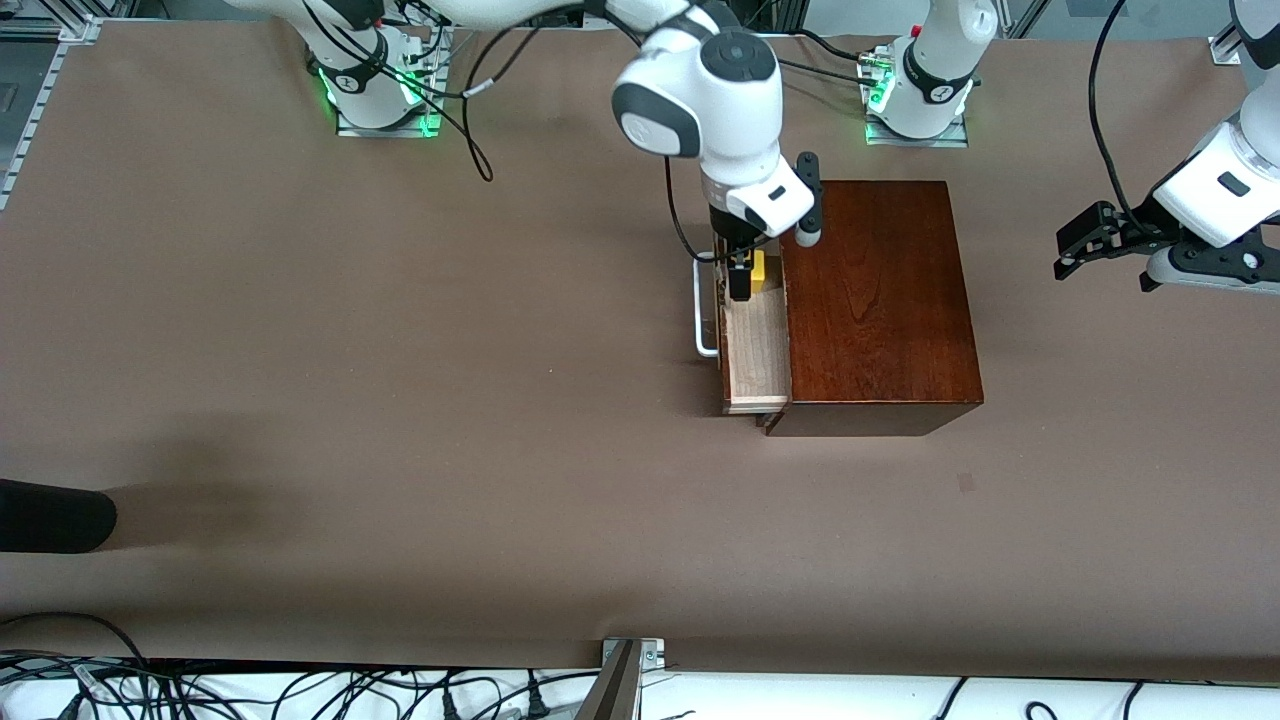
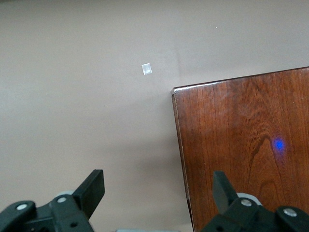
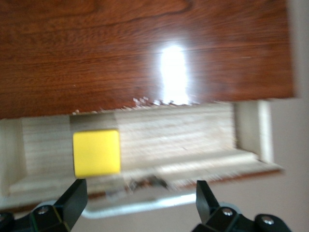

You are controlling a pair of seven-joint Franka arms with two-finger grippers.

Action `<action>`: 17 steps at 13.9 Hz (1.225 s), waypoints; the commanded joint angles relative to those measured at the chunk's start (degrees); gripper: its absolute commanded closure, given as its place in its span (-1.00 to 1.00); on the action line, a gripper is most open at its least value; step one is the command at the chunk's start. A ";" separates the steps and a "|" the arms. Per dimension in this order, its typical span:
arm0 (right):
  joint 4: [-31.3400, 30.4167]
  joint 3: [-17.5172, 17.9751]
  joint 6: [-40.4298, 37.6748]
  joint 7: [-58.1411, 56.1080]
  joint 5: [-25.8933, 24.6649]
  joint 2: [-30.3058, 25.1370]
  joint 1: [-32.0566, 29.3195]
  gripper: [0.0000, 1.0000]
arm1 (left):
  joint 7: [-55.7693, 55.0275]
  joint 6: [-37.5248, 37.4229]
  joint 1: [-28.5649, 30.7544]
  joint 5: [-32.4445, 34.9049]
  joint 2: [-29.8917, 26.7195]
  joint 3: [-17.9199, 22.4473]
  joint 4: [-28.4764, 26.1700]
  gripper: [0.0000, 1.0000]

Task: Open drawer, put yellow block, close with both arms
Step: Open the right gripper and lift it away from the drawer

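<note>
I read no brand name, label or legible writing on any item in view.

Container status: the drawer [image 1: 755, 345] is pulled out of the mahogany box [image 1: 875, 300] toward the right arm's end of the table. Its pale wood tray is exposed, and its white bar handle [image 1: 703, 318] sits at the outer face. The tray holds one item, the yellow block [image 3: 96, 152]. I see the block resting flat on the tray floor, at the end of the tray farther from the front camera and close to the drawer's front panel. In the front view only a sliver of it shows beside the gripper.

Right gripper [image 1: 741, 277]: I see it positioned over the drawer, directly above the block. The right wrist view shows both fingers [image 3: 72, 199] spread wide apart with nothing between them. The block lies below them in the tray, not gripped.

Left gripper [image 1: 1085, 238]: I see it hanging over the table [image 1: 400, 400] past the box, toward the left arm's end, with the arm waiting. The left wrist view shows its fingers [image 2: 92, 189] parted and empty, with a corner of the box top below and a small pale square mark [image 2: 147, 69] on the table surface.
</note>
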 commanded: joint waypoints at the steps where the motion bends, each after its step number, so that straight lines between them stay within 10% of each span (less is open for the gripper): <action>1: -1.12 0.62 -4.07 0.37 3.73 -5.55 -4.29 -1.00 | 0.39 -1.22 -0.11 -1.46 -1.24 -0.19 -0.70 -1.00; 12: -8.67 -0.34 -13.57 0.46 16.82 -26.81 -26.34 -1.00 | 38.62 -17.28 -7.57 -11.54 5.16 -1.06 2.64 -1.00; 17: -25.98 -11.84 -15.15 2.13 27.83 -41.50 -31.02 -1.00 | 39.85 -22.32 -15.67 -18.33 14.82 -1.15 12.48 -1.00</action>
